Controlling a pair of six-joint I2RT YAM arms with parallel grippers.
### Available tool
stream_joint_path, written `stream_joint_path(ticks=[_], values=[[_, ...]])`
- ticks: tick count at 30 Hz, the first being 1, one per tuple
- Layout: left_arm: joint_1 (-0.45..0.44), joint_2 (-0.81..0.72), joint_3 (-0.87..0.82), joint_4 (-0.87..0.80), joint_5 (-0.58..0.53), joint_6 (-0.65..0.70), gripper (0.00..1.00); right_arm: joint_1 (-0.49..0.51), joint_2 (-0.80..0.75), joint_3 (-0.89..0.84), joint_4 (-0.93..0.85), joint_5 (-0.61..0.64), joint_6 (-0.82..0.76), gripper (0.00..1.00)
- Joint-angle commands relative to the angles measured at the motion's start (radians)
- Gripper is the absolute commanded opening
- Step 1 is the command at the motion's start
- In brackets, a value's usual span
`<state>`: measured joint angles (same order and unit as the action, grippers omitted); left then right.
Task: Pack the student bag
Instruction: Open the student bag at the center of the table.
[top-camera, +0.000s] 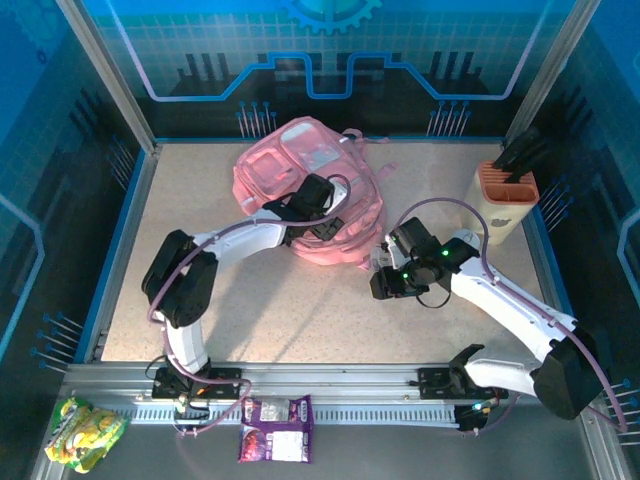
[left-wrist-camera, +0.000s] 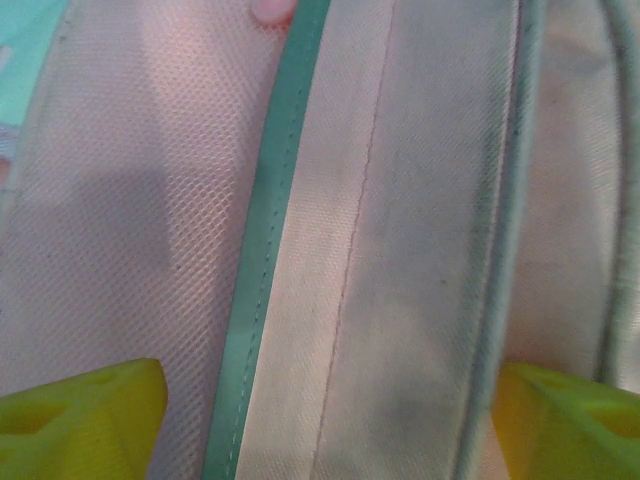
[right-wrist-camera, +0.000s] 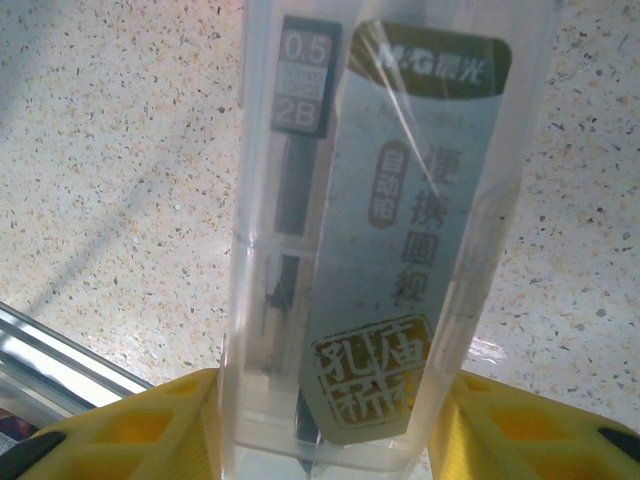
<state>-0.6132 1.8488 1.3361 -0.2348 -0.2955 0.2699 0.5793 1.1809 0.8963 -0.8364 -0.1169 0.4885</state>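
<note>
Passing a purple snack packet (top-camera: 276, 428) on the near rail. Clamping a clear plastic case (right-wrist-camera: 380, 250) in the right gripper (top-camera: 384, 268), jaws tight on both its sides, above the speckled table (top-camera: 300, 310), right of centre. Farther in, holding the left gripper (left-wrist-camera: 325, 440) close over the student bag (top-camera: 290, 160), jaws spread wide, yellow fingertips (left-wrist-camera: 80, 420) flanking pink mesh and a pale panel. Finding that bag at the table's far middle, with an orange-topped holder (top-camera: 507, 195) at far right.

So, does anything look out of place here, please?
A yellow-green packet and a purple packet lie off the table, on the near ledge, far from the student bag.
</note>
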Motion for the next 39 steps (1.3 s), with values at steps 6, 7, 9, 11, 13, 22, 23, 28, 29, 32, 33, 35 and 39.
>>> stream_joint_path(ticks=[6,7,9,11,13,22,23,28,29,32,33,35,39], values=[[0.039,-0.046,0.058,-0.004,0.033,0.012,0.6,-0.018,-0.001,0.025,-0.003,-0.003,-0.019,0.51],[0.042,-0.054,0.063,-0.01,0.047,0.006,0.57,-0.018,0.0,0.026,-0.005,-0.002,-0.021,0.51],[0.048,-0.071,0.064,-0.009,0.066,-0.001,0.54,-0.017,0.003,0.03,-0.008,0.002,-0.025,0.51],[0.06,-0.076,0.064,-0.006,0.077,-0.015,0.51,-0.019,0.008,0.033,-0.007,0.001,-0.027,0.51],[0.071,-0.067,0.079,-0.019,0.081,-0.026,0.44,-0.019,0.012,0.037,-0.006,-0.005,-0.029,0.51],[0.073,-0.067,0.113,-0.047,0.12,-0.074,0.0,-0.022,0.02,0.062,-0.006,-0.001,-0.036,0.51],[0.07,-0.078,0.112,-0.046,0.127,-0.098,0.0,-0.021,0.021,0.066,-0.002,-0.003,-0.036,0.51],[0.031,-0.149,0.109,-0.035,0.166,-0.26,0.0,-0.031,0.062,0.135,0.02,-0.013,-0.059,0.52],[0.015,-0.158,0.108,-0.035,0.154,-0.289,0.0,-0.036,0.075,0.146,0.029,-0.011,-0.069,0.53],[-0.04,-0.179,0.099,-0.009,0.106,-0.383,0.0,-0.074,0.129,0.19,0.054,-0.052,-0.082,0.52],[-0.05,-0.184,0.103,-0.011,0.099,-0.423,0.0,-0.089,0.144,0.205,0.065,-0.07,-0.084,0.52],[-0.057,-0.189,0.118,-0.032,0.094,-0.548,0.0,-0.096,0.165,0.24,0.077,-0.063,-0.095,0.53],[-0.077,-0.187,0.133,-0.046,0.099,-0.71,0.0,-0.14,0.237,0.312,0.093,-0.096,-0.107,0.54]])
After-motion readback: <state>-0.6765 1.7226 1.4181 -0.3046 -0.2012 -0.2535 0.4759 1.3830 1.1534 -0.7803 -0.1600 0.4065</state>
